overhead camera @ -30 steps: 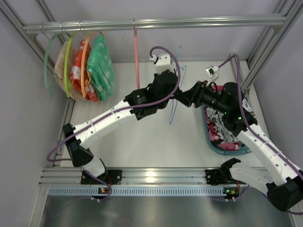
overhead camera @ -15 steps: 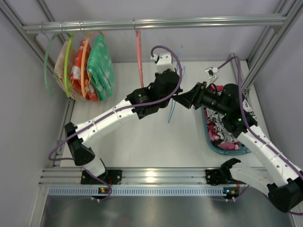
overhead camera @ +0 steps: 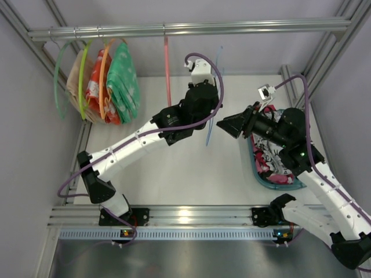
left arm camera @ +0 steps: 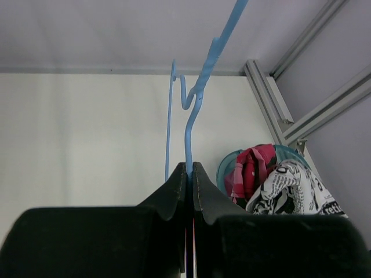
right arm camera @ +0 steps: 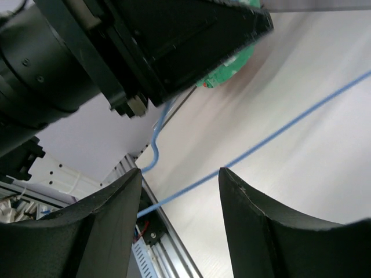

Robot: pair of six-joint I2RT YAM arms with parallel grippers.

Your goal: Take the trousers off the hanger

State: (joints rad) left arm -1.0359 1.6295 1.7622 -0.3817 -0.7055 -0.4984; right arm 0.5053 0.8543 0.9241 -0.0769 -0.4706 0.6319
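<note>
Plainly, the left gripper [left arm camera: 190, 168] has its jaws pressed together on the thin blue wire of the hanger [left arm camera: 187, 145], which rises out of the fingertips, kinks, and runs up out of the top of the left wrist view. A second strand of the same frame hangs just left of the clamped one. From above, the hanger is held in the air over the middle of the counter [overhead camera: 174, 168], toward its far edge; whether its hook touches the rail [overhead camera: 191, 28] cannot be told.

The right gripper [right arm camera: 179, 174] has its jaws spread wide and holds nothing. In its wrist view the blue wire slants across the gap beyond the two fingers, touching neither. It sits just right of the left gripper, pointing at it.

The trousers [left arm camera: 290, 188] are off the hanger. They lie crumpled in a teal basket [left arm camera: 222, 169] at the right edge of the counter, beside red-pink clothes [left arm camera: 252, 171], well apart from the left jaws and under the right arm.

A salmon-pink hanger [overhead camera: 167, 63] hangs from the rail left of the blue one.
</note>
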